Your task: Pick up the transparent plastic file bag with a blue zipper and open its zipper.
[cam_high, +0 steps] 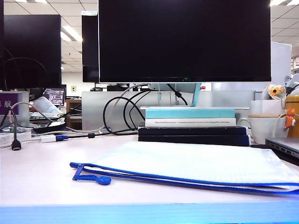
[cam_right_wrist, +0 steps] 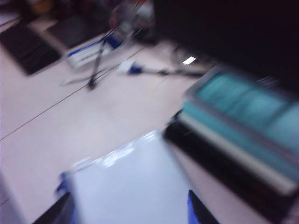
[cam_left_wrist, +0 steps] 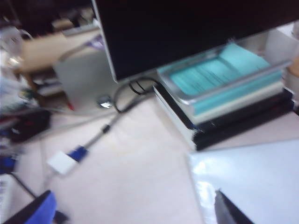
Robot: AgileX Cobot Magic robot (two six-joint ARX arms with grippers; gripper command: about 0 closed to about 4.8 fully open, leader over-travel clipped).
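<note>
On the tabletop (cam_high: 37,182) in front of the stacked books (cam_high: 191,127) you have the file bag (cam_high: 196,163) lying flat, its zipper (cam_high: 187,178) along the near edge with the pull (cam_high: 100,179) at the left end, easy to reach. Your left claw (cam_left_wrist: 140,215) hovers above its corner, fingers spread wide and empty. Your right claw (cam_right_wrist: 131,214) straddles the bag from above, likewise parted, holding nothing.

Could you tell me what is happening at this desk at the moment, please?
Nothing is being held just now. The file bag lies flat on the desk in front of a stack of books, its blue zipper facing the front edge. Neither arm shows in the exterior view. The left gripper hangs open over one corner of the bag, and the right gripper is above the bag too, jaws apart.
</note>
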